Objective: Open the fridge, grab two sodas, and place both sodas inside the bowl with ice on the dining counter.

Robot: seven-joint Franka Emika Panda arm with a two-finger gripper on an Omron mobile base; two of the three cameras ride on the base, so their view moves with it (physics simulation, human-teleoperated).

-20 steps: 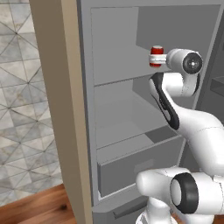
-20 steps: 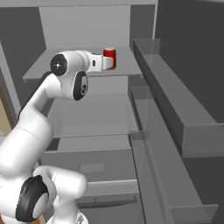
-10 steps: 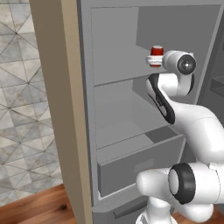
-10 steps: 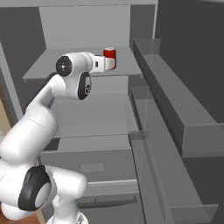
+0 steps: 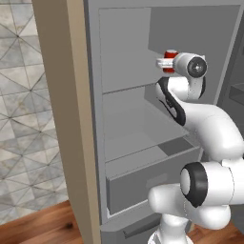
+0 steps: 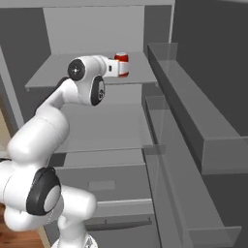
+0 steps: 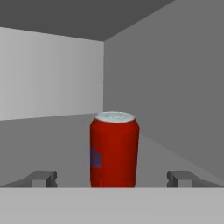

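Observation:
The grey fridge stands open with its lower shelf bare. On its upper shelf a short red can with a silver top and blue mark stands upright, also the red can. My gripper is open, with one fingertip on each side of the can's base and a clear gap to both. From the base views the gripper reaches level with the can at the shelf's right end. The pink bottle, the bowl and the dining counter are out of view.
The fridge door's deep grey shelves run along the right, close to my arm. A closed drawer sits below the lower shelf. The beige side frame and tiled wall are at left, above the wood floor.
My hand has crept forward along the upper shelf toward the red can, which has stayed put. The fingers now flank it.

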